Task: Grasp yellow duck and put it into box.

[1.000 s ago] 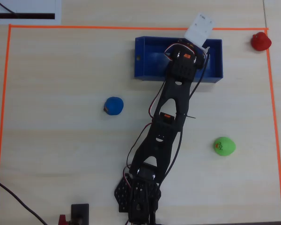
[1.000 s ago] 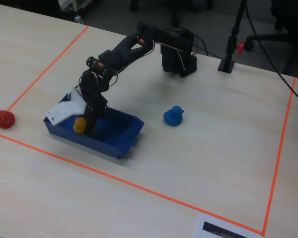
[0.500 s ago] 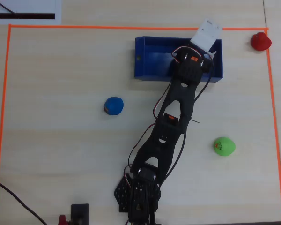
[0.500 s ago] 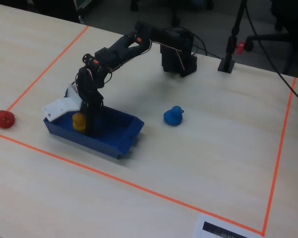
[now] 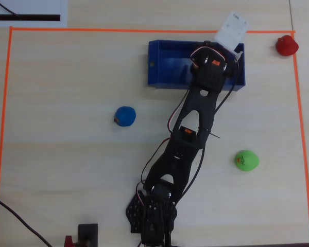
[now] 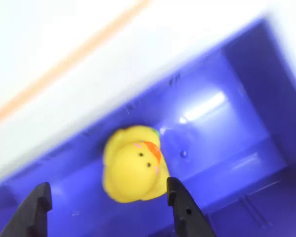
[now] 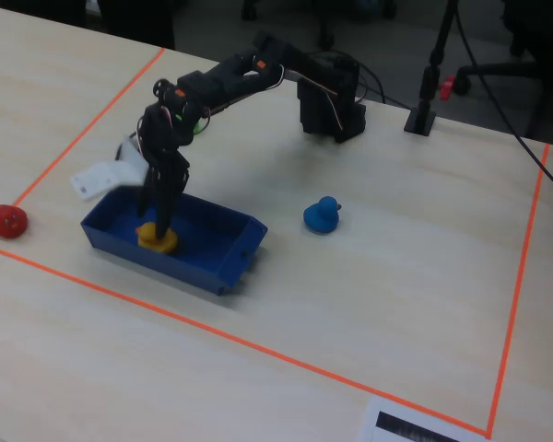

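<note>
The small yellow rubber duck (image 6: 132,167) sits upright on the floor of the dark-blue low-walled plastic box (image 6: 237,128), beak facing the wrist camera. The black fingers (image 6: 182,207) are spread either side of it.

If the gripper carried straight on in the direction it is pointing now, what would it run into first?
Most likely the yellow duck. In the wrist view it sits between and just ahead of the open gripper, on the floor of the box. The fixed view shows the fingers pointing down at it. Whether they already touch is unclear.
</note>
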Tool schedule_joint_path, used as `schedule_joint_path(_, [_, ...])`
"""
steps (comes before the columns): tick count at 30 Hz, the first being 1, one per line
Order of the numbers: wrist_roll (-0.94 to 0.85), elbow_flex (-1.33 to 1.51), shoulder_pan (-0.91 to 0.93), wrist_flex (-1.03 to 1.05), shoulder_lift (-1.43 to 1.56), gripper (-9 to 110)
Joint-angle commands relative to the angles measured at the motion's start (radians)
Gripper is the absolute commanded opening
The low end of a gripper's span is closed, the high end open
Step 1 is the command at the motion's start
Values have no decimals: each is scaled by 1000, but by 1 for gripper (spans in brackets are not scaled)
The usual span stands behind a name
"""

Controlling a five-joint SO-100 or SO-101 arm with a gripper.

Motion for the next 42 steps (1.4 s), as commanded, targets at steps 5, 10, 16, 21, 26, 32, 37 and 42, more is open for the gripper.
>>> schedule_joint_path(5, [238,123,-23,61,543,0])
schedule_joint_path(10, [253,844,-153,-86,1015,0])
schedule_joint_path(16, [64,1562,-390,-54,1545,0])
schedule_joint_path(21, [-127,2023,-488,28,1942,0])
schedule_joint_path(26, [-190,2281,-518,78,2210,0])
schedule_joint_path(32, [-195,2437,-531,97,2379,0])
schedule_joint_path(37, [-195,2484,-525,160,2454,0])
schedule_joint_path(42, [-183,2485,-526,207,2454,0])
